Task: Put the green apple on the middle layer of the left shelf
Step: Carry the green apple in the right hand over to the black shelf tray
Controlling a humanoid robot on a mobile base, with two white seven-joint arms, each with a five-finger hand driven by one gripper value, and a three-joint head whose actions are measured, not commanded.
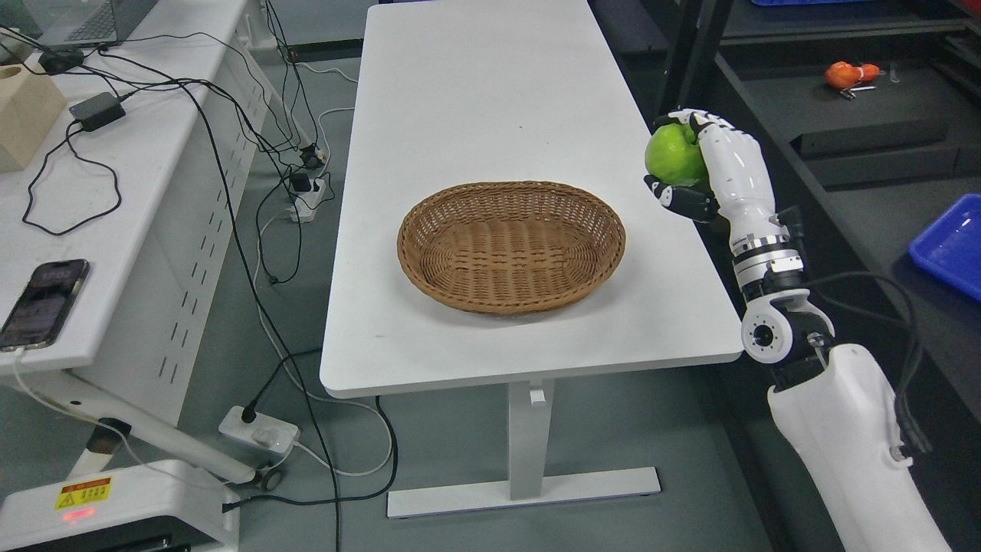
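My right hand (686, 165) is shut on a green apple (673, 156) and holds it in the air over the right edge of the white table (475, 92). The fingers curl over the apple's top and the thumb sits under it. The right arm comes up from the lower right. A brown wicker basket (512, 244) stands empty on the table, to the left of the hand. A dark shelf (858, 100) runs along the right side. The left arm is not in view.
A second white table (115, 192) at the left carries cables, a power adapter (96, 110), a phone (44, 303) and a wooden block (23, 115). A power strip (258, 435) lies on the floor. An orange object (849, 74) and a blue tray (953, 244) sit on the shelf.
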